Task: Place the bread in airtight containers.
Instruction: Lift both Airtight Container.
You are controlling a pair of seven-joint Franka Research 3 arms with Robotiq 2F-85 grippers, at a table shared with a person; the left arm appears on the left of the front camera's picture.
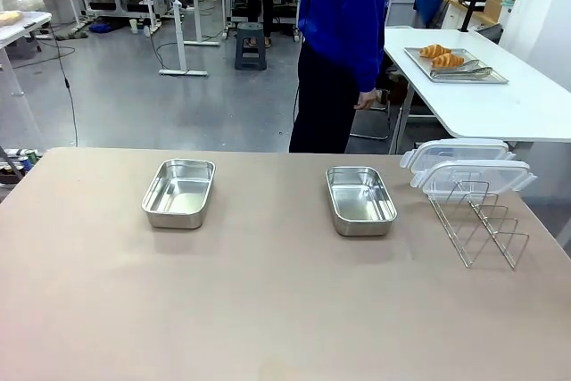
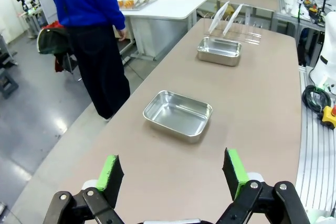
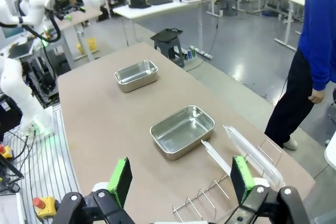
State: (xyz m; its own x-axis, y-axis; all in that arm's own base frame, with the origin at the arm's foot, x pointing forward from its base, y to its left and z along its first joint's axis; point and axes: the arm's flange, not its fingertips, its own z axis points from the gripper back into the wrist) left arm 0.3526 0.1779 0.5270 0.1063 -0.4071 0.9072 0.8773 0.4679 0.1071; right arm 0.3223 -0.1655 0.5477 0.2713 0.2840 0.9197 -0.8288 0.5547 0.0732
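Front view: the task has not begun in any way that shows. The left tin [image 1: 179, 192] and the right tin [image 1: 360, 199] sit well apart on the desk [image 1: 268, 310], both bare inside. Their two clear lids [image 1: 468, 171] lean in a wire rack [image 1: 486, 229] just beside the right tin. The two croissants [image 1: 442, 56] lie on a tray [image 1: 491, 76] on a side desk [image 1: 526, 113] behind the person [image 1: 343, 15], far from either tin.

Left wrist view: the left hand [image 2: 172, 172] hangs over the desk with its fingers spread and nothing between them. The left tin [image 2: 178, 114] ahead is empty, and so is the right tin [image 2: 219, 51] beyond.

Right wrist view: the right hand [image 3: 181, 178] is likewise spread and empty above the rack [image 3: 210, 198]. The right tin [image 3: 182, 131] holds nothing. Loading both croissants and snapping on both lids all remains.
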